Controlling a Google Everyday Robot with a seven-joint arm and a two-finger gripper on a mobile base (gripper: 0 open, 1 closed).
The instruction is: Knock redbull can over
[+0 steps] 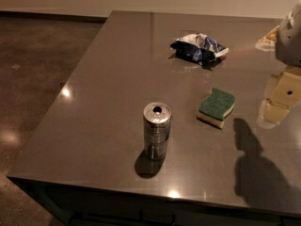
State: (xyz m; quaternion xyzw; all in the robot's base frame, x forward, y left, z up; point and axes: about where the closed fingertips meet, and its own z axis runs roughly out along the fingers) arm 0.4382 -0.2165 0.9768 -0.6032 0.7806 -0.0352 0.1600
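Upright close to the front edge of the desk, about midway along it, the redbull can, shiny top up. Farther in and toward the right edge, a green-and-yellow sponge lying flat, well apart from the can. Just beyond it at the right edge, the gripper, open, and nearest the far edge a crumpled blue-and-white snack bag

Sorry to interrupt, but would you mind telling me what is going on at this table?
The robot is meant to knock over the redbull can, which stands upright near the front edge of the table. The gripper hangs at the right side of the view, well apart from the can. A green-topped sponge lies roughly between them, and a crumpled snack bag sits farther back. The knock is not yet done.
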